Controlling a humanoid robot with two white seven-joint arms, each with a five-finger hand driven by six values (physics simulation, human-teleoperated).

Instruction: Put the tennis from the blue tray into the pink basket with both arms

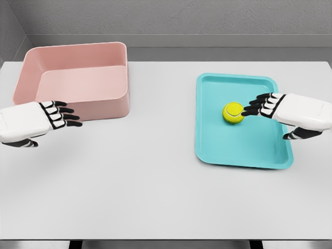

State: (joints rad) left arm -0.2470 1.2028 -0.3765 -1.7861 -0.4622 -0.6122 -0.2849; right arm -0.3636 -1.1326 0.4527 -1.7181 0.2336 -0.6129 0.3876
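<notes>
Tennis ball (pixel 233 112) at right hand (pixel 290 111) fingertips

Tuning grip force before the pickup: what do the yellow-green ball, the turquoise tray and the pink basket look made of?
The yellow-green tennis ball: matte, likely felt, with a pale seam. The shallow turquoise tray: smooth, probably hard plastic, with soft sheen and rounded rim. The pink rectangular basket: similar matte plastic, with solid walls. All are simulator renders, so this is a guess.

One tennis ball (pixel 233 112), one blue tray (pixel 259 155), one pink basket (pixel 78 106), two robot hands: left robot hand (pixel 36 122), right robot hand (pixel 290 111), one worktop (pixel 155 192)
</notes>
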